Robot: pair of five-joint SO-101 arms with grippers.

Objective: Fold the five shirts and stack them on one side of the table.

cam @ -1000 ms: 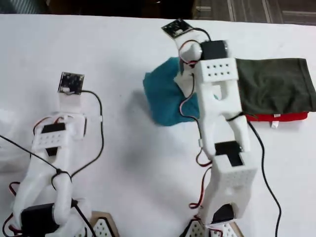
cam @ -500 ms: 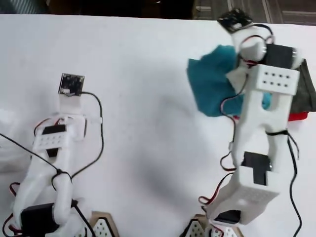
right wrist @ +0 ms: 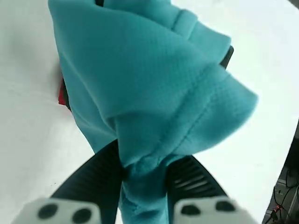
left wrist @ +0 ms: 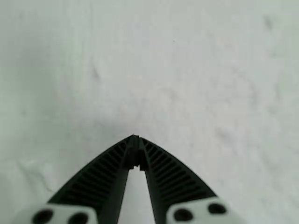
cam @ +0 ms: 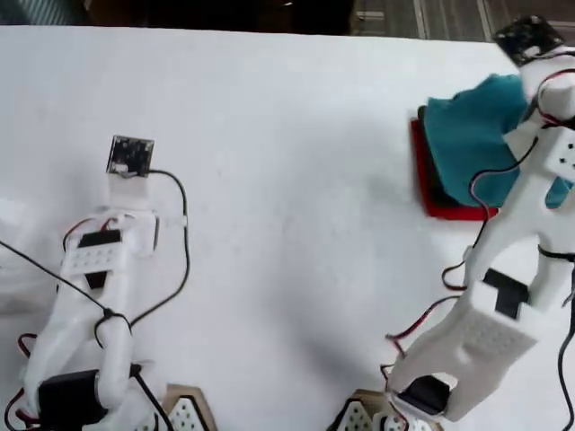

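Between the black jaws of the right gripper (right wrist: 142, 170), a bunched fold of the teal shirt (right wrist: 149, 84) is pinched tight. The cloth billows over the fingertips and hides them. Behind the hanging cloth, a thin sliver of the red shirt (right wrist: 60, 97) and a dark edge peek out. From the high view, the teal shirt (cam: 472, 144) hangs crumpled over a stack at the table's far right side. The red shirt (cam: 420, 175) lies at the bottom, and a dark shirt (cam: 435, 190) on it shows as a narrow border. Whether the teal cloth rests on the stack or hangs just above it cannot be told. The right arm (cam: 503, 260) stretches from its base at the near edge up and outward to the stack, with its wrist cut off by the frame's right edge. Well apart on the other side, the left arm (cam: 85, 287) sits folded back close to its base. The left gripper (left wrist: 134, 149) is closed, its ribbed jaws meeting at the tips with nothing between them, and it points at the bare white table (left wrist: 163, 70).
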